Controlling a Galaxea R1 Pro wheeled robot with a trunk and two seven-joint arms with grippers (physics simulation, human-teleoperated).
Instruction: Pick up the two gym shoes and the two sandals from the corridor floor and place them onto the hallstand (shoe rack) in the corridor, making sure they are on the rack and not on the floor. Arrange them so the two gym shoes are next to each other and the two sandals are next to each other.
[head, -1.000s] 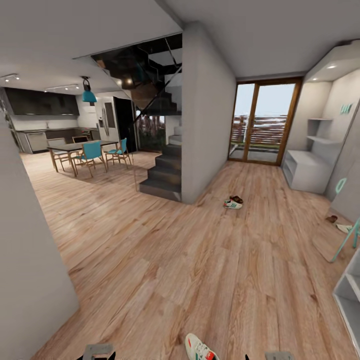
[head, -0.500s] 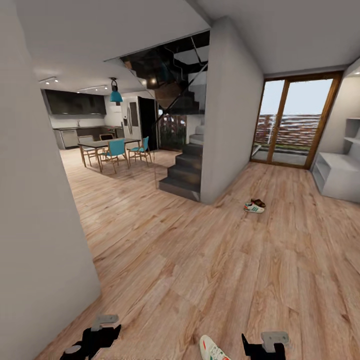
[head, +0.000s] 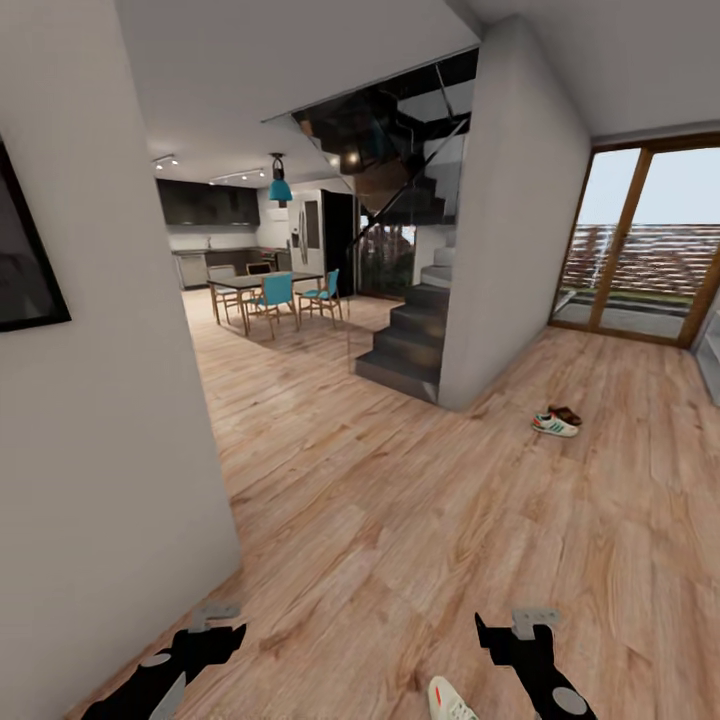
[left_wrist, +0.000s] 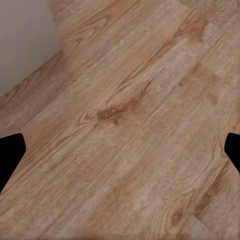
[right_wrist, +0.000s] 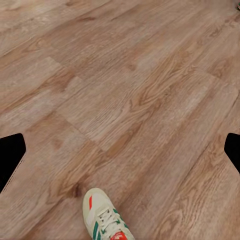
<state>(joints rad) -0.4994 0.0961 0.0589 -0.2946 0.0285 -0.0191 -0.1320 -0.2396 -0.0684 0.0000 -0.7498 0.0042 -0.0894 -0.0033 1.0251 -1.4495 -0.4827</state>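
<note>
One cream-white gym shoe (head: 447, 700) with teal stripes lies on the wood-plank corridor floor (head: 400, 500) at the head view's bottom edge, just left of my right gripper (head: 510, 632). In the right wrist view the same gym shoe (right_wrist: 105, 218) lies below the open fingers, apart from them. The second gym shoe (head: 553, 424) lies far off near the wall corner, with a brown sandal (head: 567, 413) right behind it. My left gripper (head: 212, 638) hangs open over bare floor (left_wrist: 120, 110). The other sandal is out of view. A pale sliver of the hallstand (head: 714, 360) shows at the right edge.
A grey wall (head: 110, 430) stands close on my left. A dark staircase (head: 415, 340) and a wall block (head: 510, 230) rise ahead. A dining table with teal chairs (head: 275, 295) stands far back. Glass doors (head: 640, 250) are at the right.
The whole view has swung left, so the camera turned. The hallstand has slid off to the right edge, the near wall has come in, and both arms show higher in the picture.
</note>
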